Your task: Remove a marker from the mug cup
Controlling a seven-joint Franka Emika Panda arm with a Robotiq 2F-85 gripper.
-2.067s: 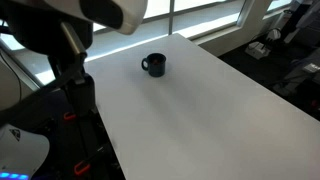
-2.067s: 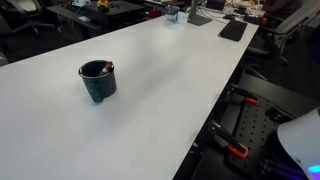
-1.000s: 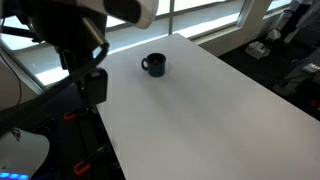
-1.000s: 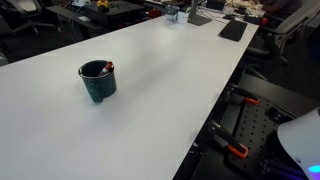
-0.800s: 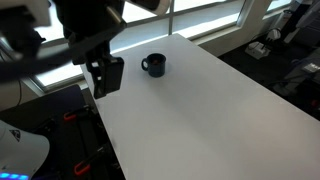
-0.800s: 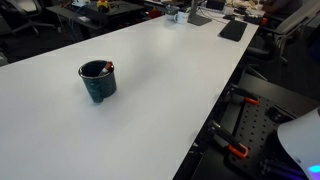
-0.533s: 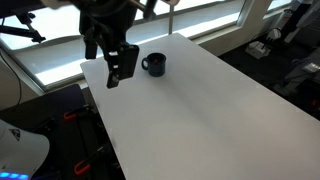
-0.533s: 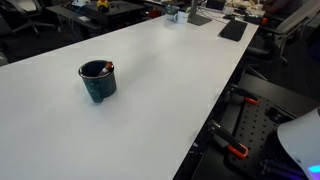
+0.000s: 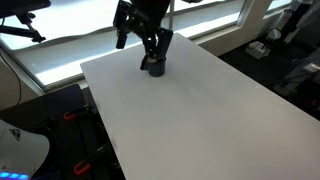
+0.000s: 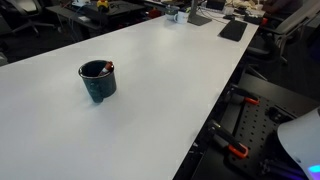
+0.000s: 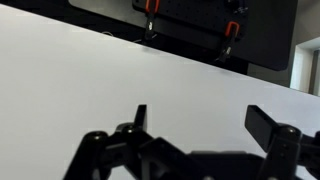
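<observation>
The dark mug cup (image 10: pixel 98 81) stands upright on the white table (image 10: pixel 170 90). A slim marker end (image 10: pixel 111 67) shows at its rim. In an exterior view my gripper (image 9: pixel 152 52) hangs in front of the mug cup (image 9: pixel 154 69) and hides part of it. No gripper shows near the mug in the other exterior view, so it is apart from it. In the wrist view the gripper (image 11: pixel 205 122) is open and empty, with only bare white table (image 11: pixel 90 80) between its fingers. The mug is out of the wrist view.
A black frame with red clamps (image 11: pixel 190 22) stands past the table edge. A dark flat pad (image 10: pixel 232 30) and small clutter (image 10: pixel 178 14) lie at the table's far end. Windows (image 9: pixel 200 15) run behind the table. The white robot base (image 10: pixel 300 140) sits at the near corner.
The arm has swung from beside the table's edge across to the mug, and the gripper now overlaps it in an exterior view. The mug and marker have not moved.
</observation>
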